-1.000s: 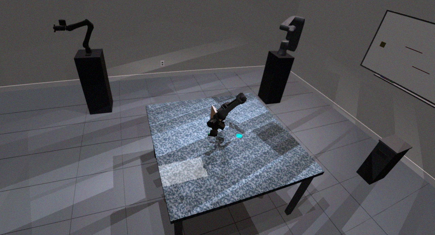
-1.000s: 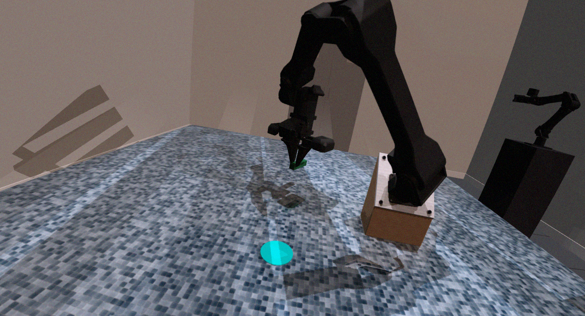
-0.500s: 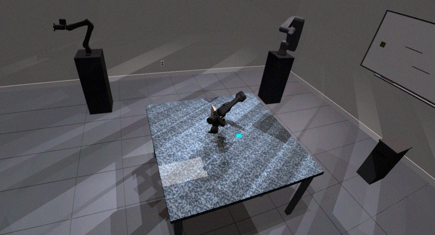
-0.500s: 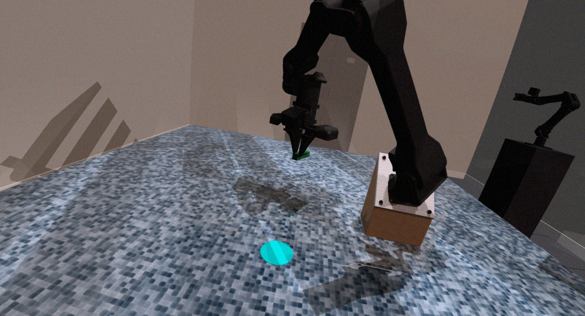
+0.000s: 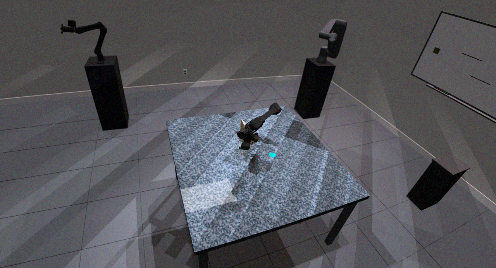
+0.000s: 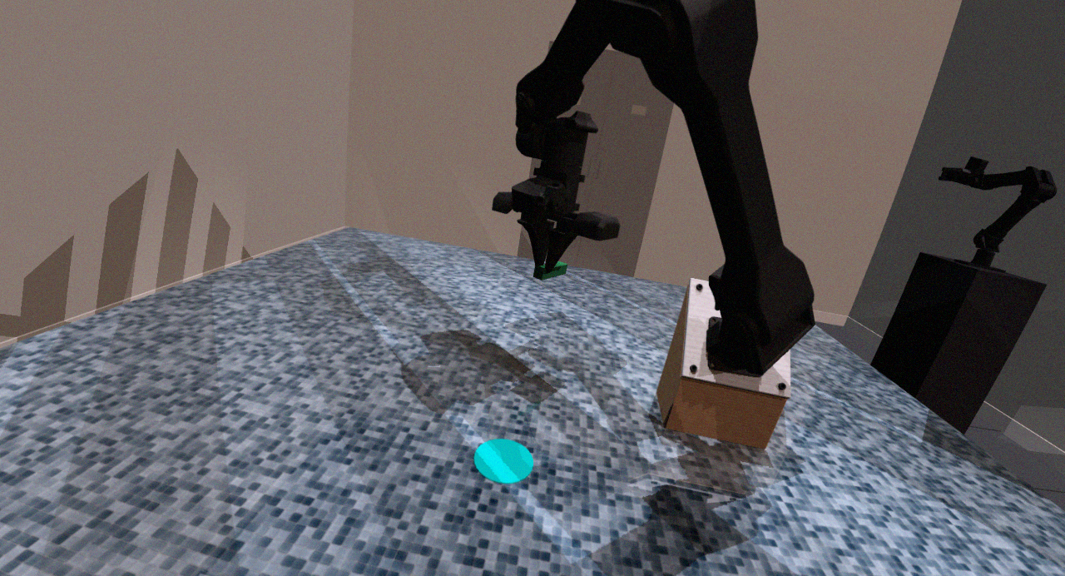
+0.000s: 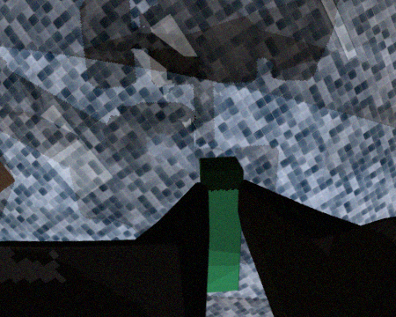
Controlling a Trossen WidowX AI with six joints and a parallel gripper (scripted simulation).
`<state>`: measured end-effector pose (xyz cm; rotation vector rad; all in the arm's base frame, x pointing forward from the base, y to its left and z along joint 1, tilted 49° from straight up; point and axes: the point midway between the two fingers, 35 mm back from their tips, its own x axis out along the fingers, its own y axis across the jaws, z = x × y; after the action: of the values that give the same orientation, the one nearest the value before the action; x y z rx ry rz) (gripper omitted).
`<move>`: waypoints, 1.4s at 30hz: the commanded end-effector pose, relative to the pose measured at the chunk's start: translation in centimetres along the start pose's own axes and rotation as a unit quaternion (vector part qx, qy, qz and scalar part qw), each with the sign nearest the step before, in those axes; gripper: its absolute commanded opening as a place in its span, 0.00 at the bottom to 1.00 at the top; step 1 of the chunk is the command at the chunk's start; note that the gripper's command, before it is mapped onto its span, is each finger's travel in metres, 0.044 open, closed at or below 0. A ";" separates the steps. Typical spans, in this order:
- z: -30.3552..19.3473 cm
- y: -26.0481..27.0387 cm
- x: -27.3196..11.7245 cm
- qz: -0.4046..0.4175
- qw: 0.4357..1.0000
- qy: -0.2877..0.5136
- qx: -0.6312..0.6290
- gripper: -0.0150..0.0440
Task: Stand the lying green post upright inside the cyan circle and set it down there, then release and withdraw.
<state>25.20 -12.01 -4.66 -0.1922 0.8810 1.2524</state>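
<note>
The green post is held between the fingertips of my gripper, which is shut on it near one end. The post lies about level and is lifted well above the table. In the top view only a bit of the post shows beside the gripper, which hides the rest. The cyan circle lies flat on the table with nothing on it. The gripper is away from the circle, farther back in the exterior view. The circle is not in the wrist view.
The arm stands on a wooden base block to the right of the circle in the exterior view. The speckled table carries several shadows. Two other arms stand on black pedestals off the table.
</note>
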 end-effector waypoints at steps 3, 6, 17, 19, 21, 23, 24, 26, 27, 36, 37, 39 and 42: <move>1.9 0.3 -0.5 -0.001 0.999 0.003 0.048 0.29; 2.9 0.4 -0.7 -0.002 0.997 0.004 0.075 0.29; 6.2 1.4 -1.3 -0.006 0.985 0.006 0.173 0.29; 6.9 1.6 -1.4 -0.007 0.982 0.006 0.190 0.29; 7.5 1.8 -1.5 -0.007 0.978 0.006 0.207 0.29; 8.1 2.1 -1.6 -0.008 0.974 0.006 0.225 0.29; 8.4 2.2 -1.6 -0.008 0.972 0.006 0.233 0.29; 8.9 2.5 -1.7 -0.009 0.968 0.006 0.251 0.29; 9.2 2.6 -1.7 -0.009 0.966 0.006 0.259 0.29; 11.8 3.9 -1.9 -0.010 0.942 0.005 0.335 0.29; 12.1 4.1 -1.9 -0.010 0.939 0.004 0.343 0.29; 12.6 4.4 -2.0 -0.011 0.933 0.004 0.360 0.29; 13.4 4.9 -2.0 -0.010 0.923 0.003 0.384 0.29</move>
<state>27.48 -5.00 6.59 0.3626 1.2732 0.8360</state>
